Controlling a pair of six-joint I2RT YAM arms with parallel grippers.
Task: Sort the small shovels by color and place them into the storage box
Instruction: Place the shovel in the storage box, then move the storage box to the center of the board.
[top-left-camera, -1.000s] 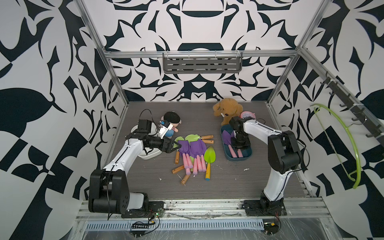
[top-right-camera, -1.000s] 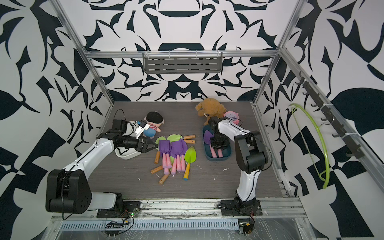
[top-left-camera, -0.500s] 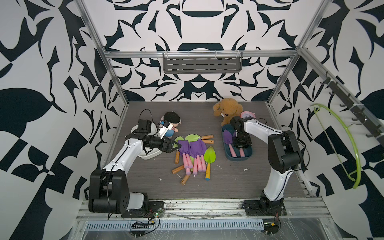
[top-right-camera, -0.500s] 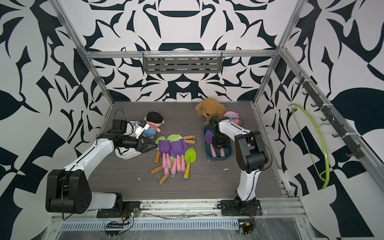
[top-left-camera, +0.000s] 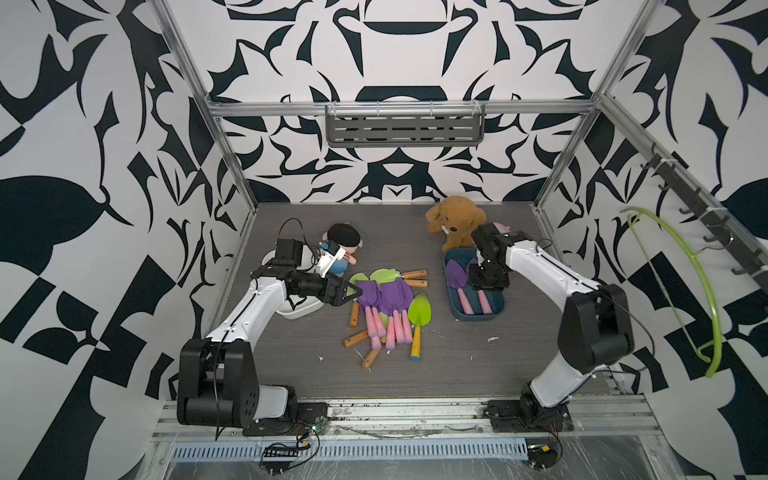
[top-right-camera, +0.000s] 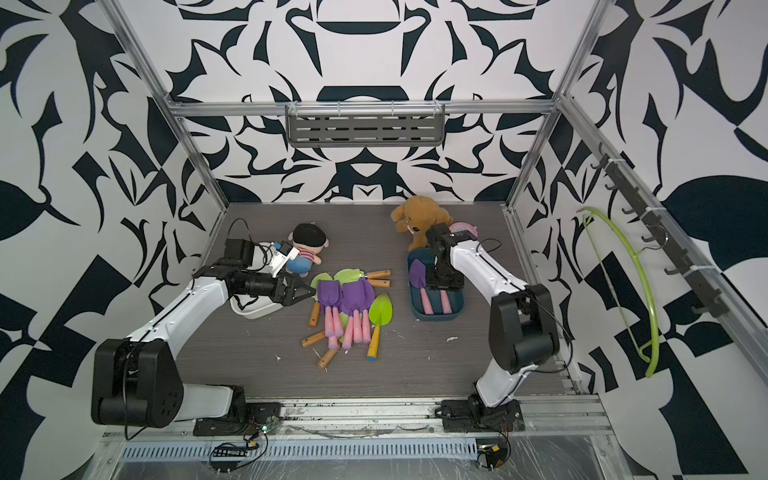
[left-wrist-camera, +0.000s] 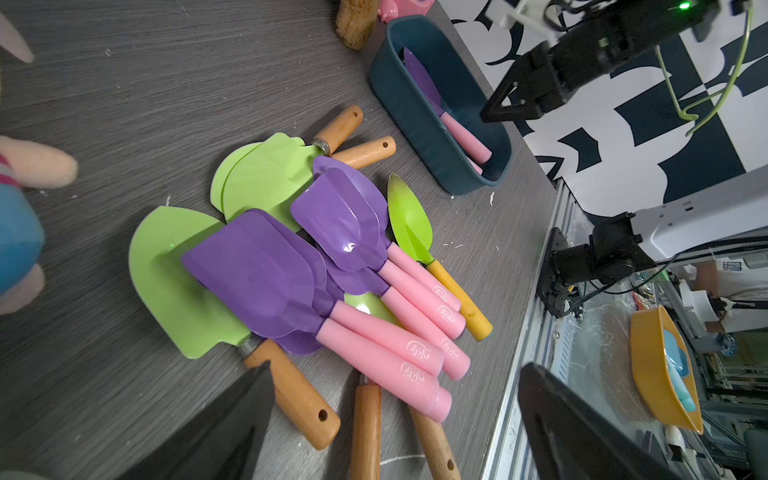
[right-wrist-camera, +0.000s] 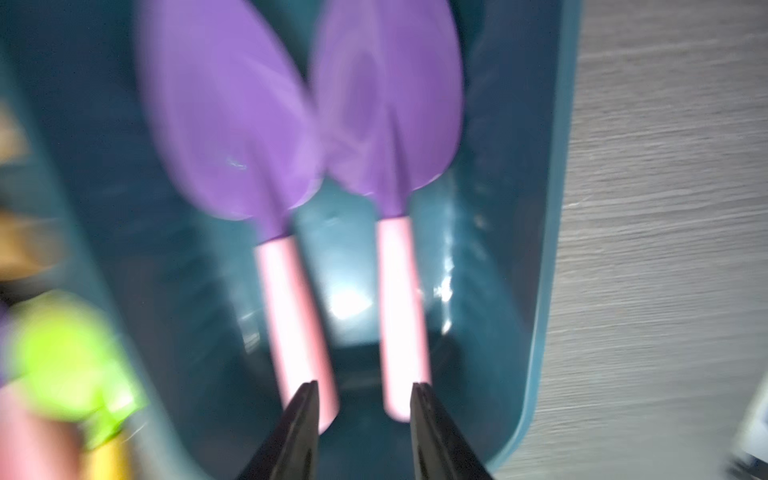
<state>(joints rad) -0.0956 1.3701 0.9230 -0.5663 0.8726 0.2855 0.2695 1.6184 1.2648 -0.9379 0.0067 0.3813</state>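
Note:
Several small shovels (top-left-camera: 386, 307) lie heaped mid-table, also in the other top view (top-right-camera: 349, 307): purple blades with pink handles on top of light green blades with wooden handles, plus one with a yellow handle (left-wrist-camera: 457, 299). My left gripper (top-left-camera: 347, 293) hangs wide open at the heap's left edge, its fingertips (left-wrist-camera: 249, 399) either side of the handles, holding nothing. The dark teal storage box (top-left-camera: 478, 318) at right holds two purple shovels (right-wrist-camera: 224, 124), side by side. My right gripper (right-wrist-camera: 365, 384) is open above their pink handle ends, nothing between its jaws.
A white bin (top-left-camera: 301, 309) sits under my left forearm. A doll with a black hat (top-left-camera: 343, 245) and a brown teddy (top-left-camera: 455, 220) lie behind. A pink toy (top-left-camera: 500, 227) is by the teddy. A green hanger (top-left-camera: 685, 291) hangs on the right wall.
The right gripper's jaws have spread wider over the storage box and it has shifted slightly. The left arm and the heap have not moved.

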